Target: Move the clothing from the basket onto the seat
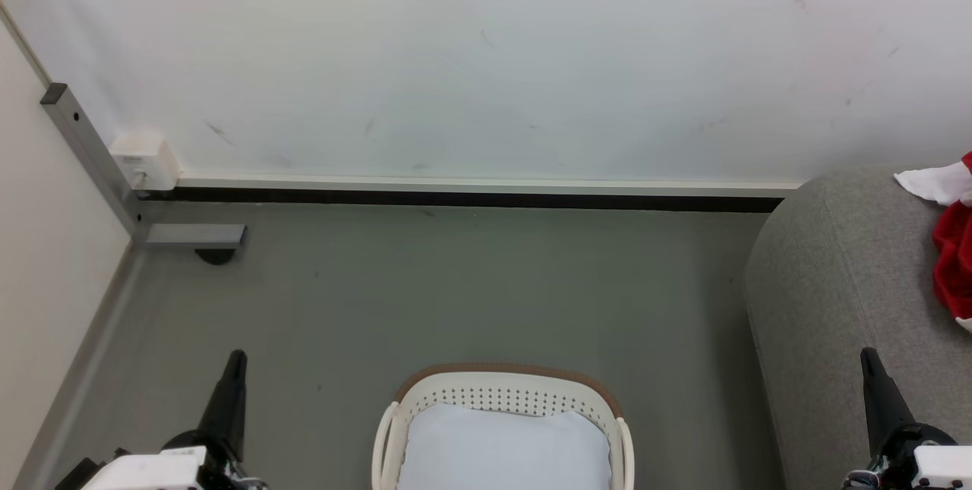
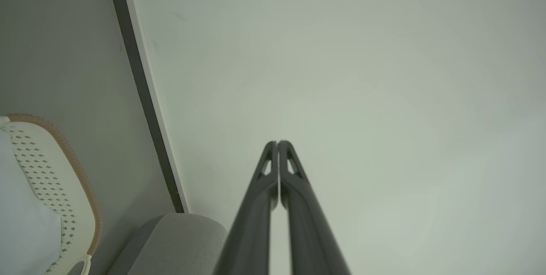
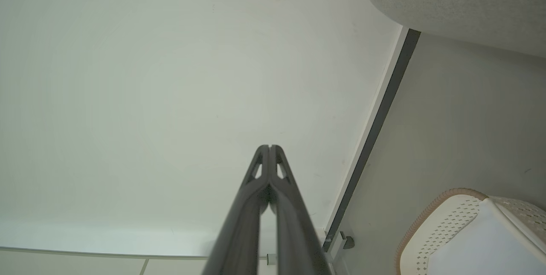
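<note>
The red jersey (image 1: 955, 262) lay bunched on the grey seat (image 1: 835, 285) at the far right of the head view, a fold of white fabric (image 1: 932, 184) showing at its upper edge, well apart from the cream basket (image 1: 505, 373) on the floor (image 1: 456, 292) between the robot's arms. The basket held a plain pale cloth (image 1: 501, 448) and no red fabric that could be seen. The left gripper (image 1: 237, 361) and right gripper (image 1: 868, 359) hung low on either side of the basket, each with its jaws pressed together on nothing, pointing toward the white wall (image 1: 486, 57).

The transfer looked all but finished, with the step in hand most likely a check and a settling of the arms. Doing it well would call for turning the head toward the seat, since the picture's edge cut off much of the jersey. It would also mean leaving the pale cloth alone and holding both arms clear of the basket's rim.
</note>
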`<state>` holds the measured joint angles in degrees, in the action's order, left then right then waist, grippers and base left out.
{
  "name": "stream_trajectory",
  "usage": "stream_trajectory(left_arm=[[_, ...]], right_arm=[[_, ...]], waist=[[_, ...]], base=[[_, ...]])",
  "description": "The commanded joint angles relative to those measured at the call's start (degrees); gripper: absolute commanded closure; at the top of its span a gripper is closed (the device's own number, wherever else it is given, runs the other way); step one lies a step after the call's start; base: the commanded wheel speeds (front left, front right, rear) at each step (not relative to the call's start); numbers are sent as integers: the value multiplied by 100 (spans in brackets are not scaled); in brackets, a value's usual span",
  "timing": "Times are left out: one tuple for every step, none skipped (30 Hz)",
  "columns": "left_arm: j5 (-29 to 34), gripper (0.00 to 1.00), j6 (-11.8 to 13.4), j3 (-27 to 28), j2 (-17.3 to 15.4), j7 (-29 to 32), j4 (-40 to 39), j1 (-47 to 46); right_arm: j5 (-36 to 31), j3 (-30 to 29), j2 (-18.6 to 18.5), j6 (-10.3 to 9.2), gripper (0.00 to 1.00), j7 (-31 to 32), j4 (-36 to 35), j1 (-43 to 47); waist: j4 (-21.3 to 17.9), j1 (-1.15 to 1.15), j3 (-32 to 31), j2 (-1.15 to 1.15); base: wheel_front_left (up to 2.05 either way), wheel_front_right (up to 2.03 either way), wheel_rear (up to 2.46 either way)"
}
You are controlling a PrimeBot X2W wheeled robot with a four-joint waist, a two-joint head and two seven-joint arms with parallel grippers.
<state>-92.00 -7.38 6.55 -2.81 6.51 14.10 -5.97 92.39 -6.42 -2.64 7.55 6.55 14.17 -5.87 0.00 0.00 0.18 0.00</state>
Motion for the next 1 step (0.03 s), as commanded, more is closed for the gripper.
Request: stream_trajectory(left_arm=[[-77, 100, -25, 10, -13, 25, -20, -49]], right_arm=[[6, -20, -45, -12, 100, 17, -31, -71]], waist=[[0, 0, 0, 0]], base=[[0, 0, 0]])
